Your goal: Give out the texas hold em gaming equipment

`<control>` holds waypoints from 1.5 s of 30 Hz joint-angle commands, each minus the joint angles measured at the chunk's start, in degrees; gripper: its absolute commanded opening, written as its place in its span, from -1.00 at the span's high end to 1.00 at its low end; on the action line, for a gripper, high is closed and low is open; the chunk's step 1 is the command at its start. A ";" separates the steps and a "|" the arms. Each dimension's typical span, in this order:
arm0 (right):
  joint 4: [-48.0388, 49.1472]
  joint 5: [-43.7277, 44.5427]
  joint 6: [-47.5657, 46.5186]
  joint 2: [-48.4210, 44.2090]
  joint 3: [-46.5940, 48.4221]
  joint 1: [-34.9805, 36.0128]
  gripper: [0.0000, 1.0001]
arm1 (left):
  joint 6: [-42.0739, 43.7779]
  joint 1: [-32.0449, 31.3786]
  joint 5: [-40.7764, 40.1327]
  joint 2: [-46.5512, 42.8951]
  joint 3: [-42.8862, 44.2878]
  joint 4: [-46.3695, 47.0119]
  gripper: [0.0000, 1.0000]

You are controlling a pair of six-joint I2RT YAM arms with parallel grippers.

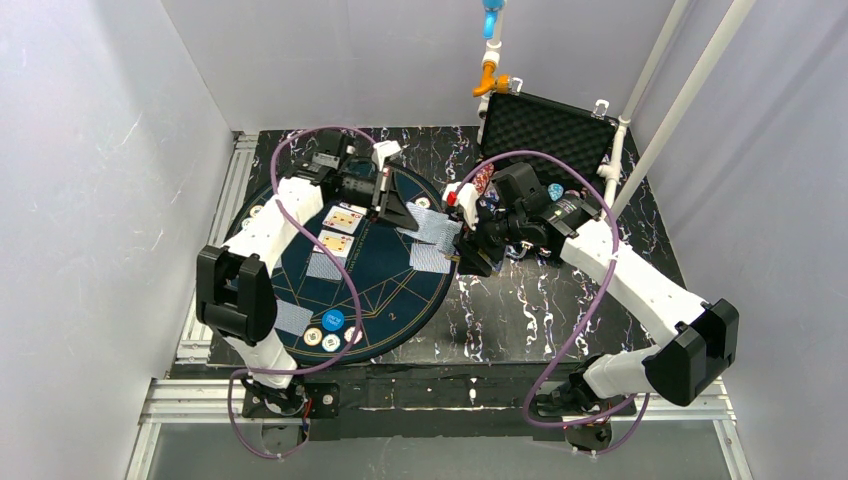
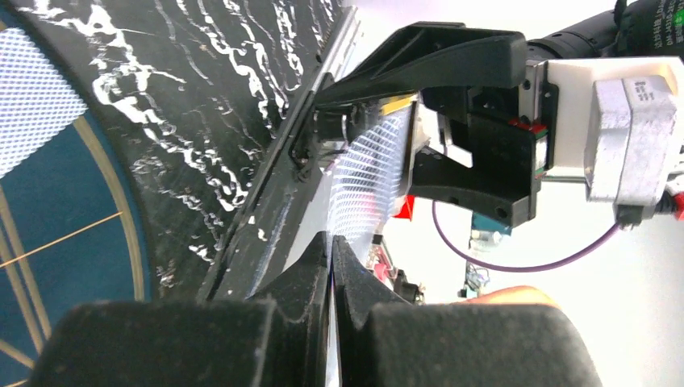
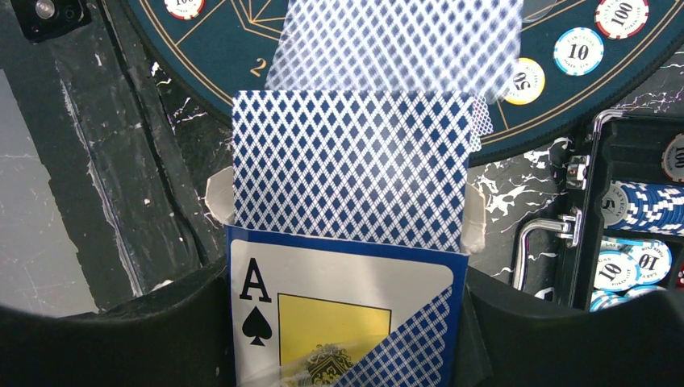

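My right gripper (image 3: 347, 322) is shut on an open card box (image 3: 339, 310) printed with an ace of spades. Blue-backed playing cards (image 3: 351, 169) stick up out of it. My left gripper (image 2: 332, 242) is shut on the edge of one card (image 2: 367, 173), which looks blurred above the deck in the right wrist view. In the top view both grippers meet at the right rim of the round mat (image 1: 390, 290): the left gripper (image 1: 408, 215) holds the card (image 1: 435, 225), and the right gripper (image 1: 465, 250) is beside it. Cards (image 1: 340, 230) and poker chips (image 3: 578, 51) lie on the mat.
The black foam-lined case (image 1: 545, 125) stands open at the back right, with rows of chips (image 3: 637, 210) inside and a metal handle (image 3: 544, 242). A blue button disc (image 1: 333, 320) and chips lie near the mat's front left rim. White poles (image 1: 690, 90) rise at the right.
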 commanded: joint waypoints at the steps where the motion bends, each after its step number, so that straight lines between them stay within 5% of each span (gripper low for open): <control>1: 2.81 -0.94 -0.50 -2.47 0.16 0.02 0.97 | 11.68 6.48 -0.32 -2.66 0.85 -12.80 1.00; 8: 2.96 -0.91 -0.42 -2.79 0.03 0.08 0.97 | 41.32 18.92 -8.73 -0.16 0.34 -41.52 1.00; 15: 3.56 -0.86 -0.34 -2.85 -0.36 0.06 0.97 | 54.83 32.16 -16.47 -0.32 -8.43 -46.87 1.00; 28: 3.84 -1.13 -0.02 -1.93 0.35 0.08 0.97 | 51.03 35.28 -26.49 0.28 -18.75 -31.75 1.00; 45: 3.66 -1.33 -0.20 -0.79 1.32 0.08 0.97 | 47.15 35.37 -35.11 4.22 -19.97 -24.08 0.94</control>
